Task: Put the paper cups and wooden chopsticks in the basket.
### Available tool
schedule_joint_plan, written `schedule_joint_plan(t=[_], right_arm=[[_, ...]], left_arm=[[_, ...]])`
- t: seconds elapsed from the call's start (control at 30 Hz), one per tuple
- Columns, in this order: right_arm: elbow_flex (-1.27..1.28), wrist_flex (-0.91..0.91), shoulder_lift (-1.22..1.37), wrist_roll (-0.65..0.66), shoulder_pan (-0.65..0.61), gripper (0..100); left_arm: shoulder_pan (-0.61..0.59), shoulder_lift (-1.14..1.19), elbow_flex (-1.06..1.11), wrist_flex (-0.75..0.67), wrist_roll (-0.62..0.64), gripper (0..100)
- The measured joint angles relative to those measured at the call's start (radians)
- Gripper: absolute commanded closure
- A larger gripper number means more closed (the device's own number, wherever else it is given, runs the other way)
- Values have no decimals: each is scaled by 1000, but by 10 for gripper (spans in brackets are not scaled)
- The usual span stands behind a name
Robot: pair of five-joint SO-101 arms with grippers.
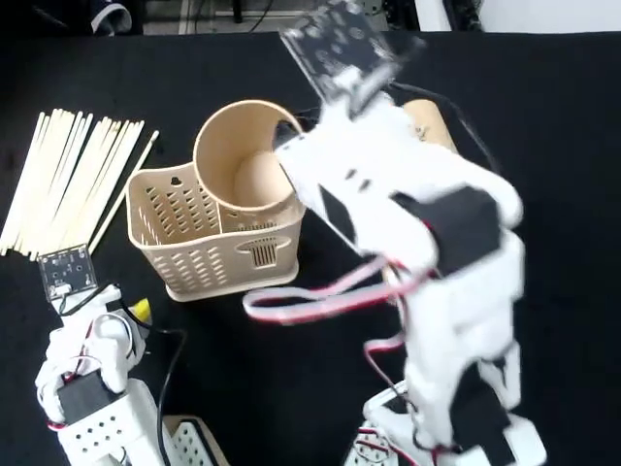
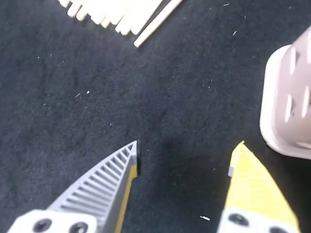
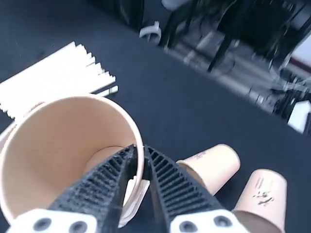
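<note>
Right claw (image 3: 140, 149) pinches paper cup (image 3: 53, 145) rim, cup half-covering basket (image 1: 209, 257).

In the high view the right arm (image 1: 408, 204) is smeared by blur and covers one corner of the basket (image 1: 209, 243) and most of a lying cup (image 1: 434, 124). From the right wrist, the held cup (image 3: 58, 141), its rim pinched between the fingers of the right gripper (image 3: 140, 148), runs off the edge and hides what looks like the basket below the fingertips. A farther cup (image 3: 262, 199) beyond them is cropped too. Ahead of the spread fingers of the left gripper (image 2: 187, 143), the chopsticks (image 2: 121, 12) and basket are cut off.
</note>
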Motion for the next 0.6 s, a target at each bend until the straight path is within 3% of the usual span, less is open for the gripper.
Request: schedule_joint_plan(t=[0.33, 0.5, 0.6], right_arm=[[0, -3, 180, 0, 0, 985], [0, 12, 227, -2, 0, 809], [-2, 21, 230, 3, 0, 802]], left_arm=[[2, 0, 6, 0, 0, 705], [2, 0, 6, 0, 0, 705], [2, 0, 6, 0, -28, 705]])
